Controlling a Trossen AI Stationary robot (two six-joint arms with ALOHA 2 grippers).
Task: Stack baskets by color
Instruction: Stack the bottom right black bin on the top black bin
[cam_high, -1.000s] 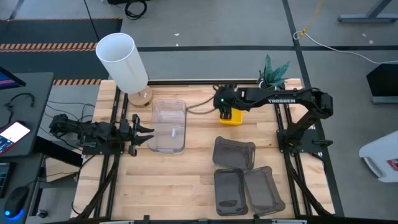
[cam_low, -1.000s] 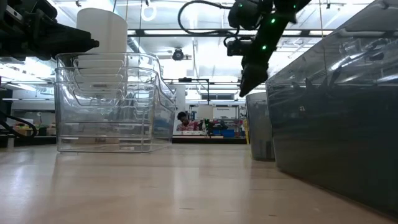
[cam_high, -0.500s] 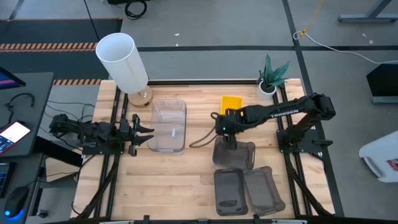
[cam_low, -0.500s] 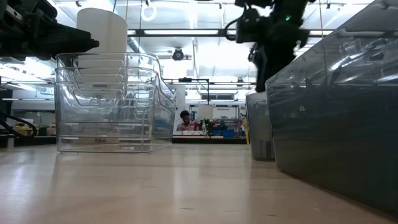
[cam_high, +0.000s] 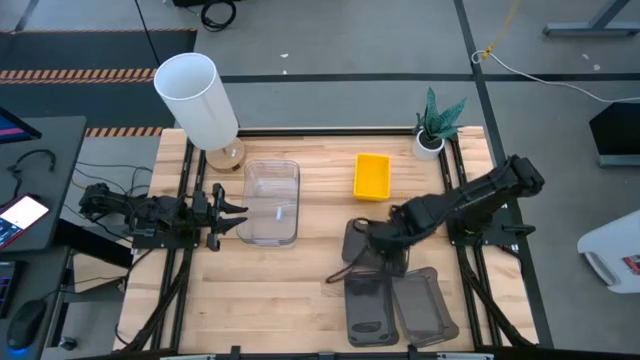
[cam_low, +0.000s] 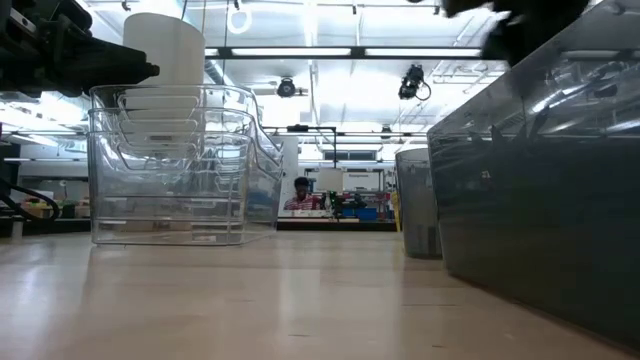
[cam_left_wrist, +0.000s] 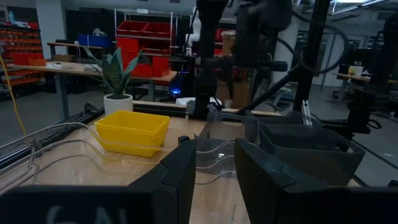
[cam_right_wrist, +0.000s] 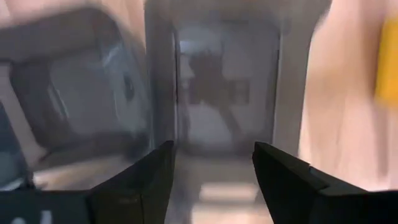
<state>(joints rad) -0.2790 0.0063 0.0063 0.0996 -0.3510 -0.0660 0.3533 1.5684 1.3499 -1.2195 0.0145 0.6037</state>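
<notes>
Nested clear baskets (cam_high: 272, 202) (cam_low: 170, 165) rest on the table left of centre. A yellow basket (cam_high: 372, 176) (cam_left_wrist: 132, 130) sits on the table farther back. One smoky dark grey basket (cam_high: 352, 240) (cam_right_wrist: 224, 87) lies below my right gripper (cam_high: 378, 240) (cam_right_wrist: 214, 174). That gripper points down and is open, above the basket and clear of it. Two more dark grey baskets (cam_high: 368, 308) (cam_high: 425, 305) lie side by side at the near edge. My left gripper (cam_high: 228, 212) (cam_left_wrist: 214, 174) waits level and open, just left of the clear baskets.
A tall white cylinder (cam_high: 198, 98) stands at the far left corner. A small potted plant (cam_high: 434, 128) stands at the far right. A cable (cam_high: 340, 272) trails from the right arm across the table. Bare wood lies between the clear and grey baskets.
My right gripper has swung from above the yellow basket toward the table's near edge. It has tipped until it points straight down over the dark grey basket. The yellow basket stays behind on the table. My left arm has kept still.
</notes>
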